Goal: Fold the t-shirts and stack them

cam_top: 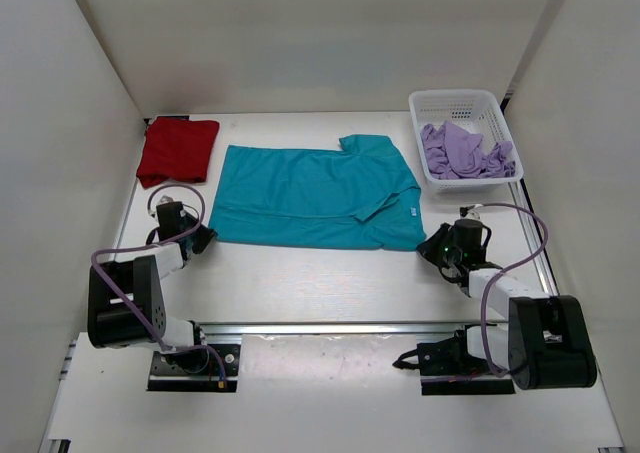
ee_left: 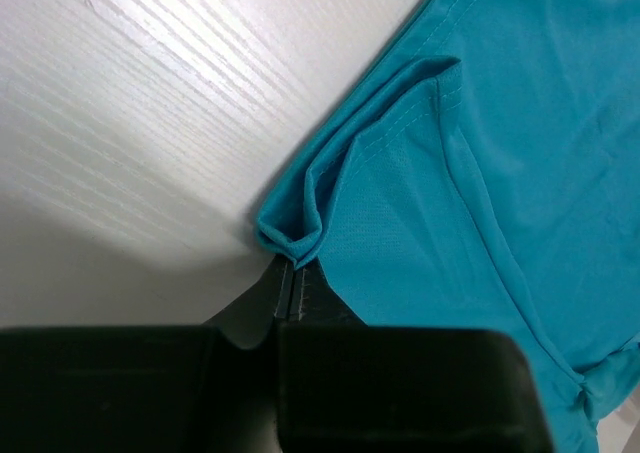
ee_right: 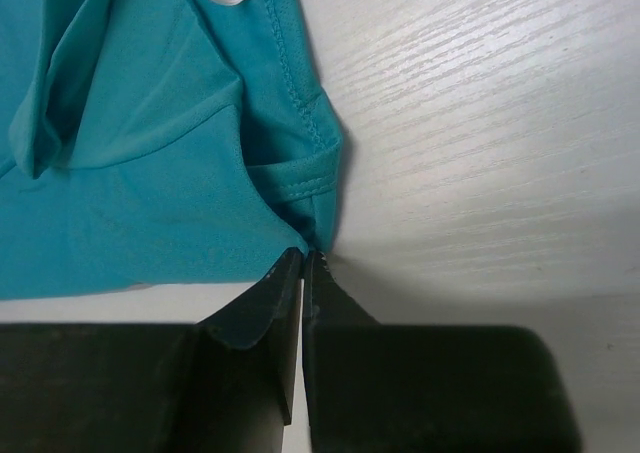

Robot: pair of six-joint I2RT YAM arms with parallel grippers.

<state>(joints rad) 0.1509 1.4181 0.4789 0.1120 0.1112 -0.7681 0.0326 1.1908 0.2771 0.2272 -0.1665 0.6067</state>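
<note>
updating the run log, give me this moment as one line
left gripper: shut on teal shirt near-left corner | right gripper: shut on near-right corner | red shirt: folded, far left | lavender shirt: in basket

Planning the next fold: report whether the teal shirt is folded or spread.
Partly folded: the teal shirt lies flat across the table, far wider than the folded red shirt.
</note>
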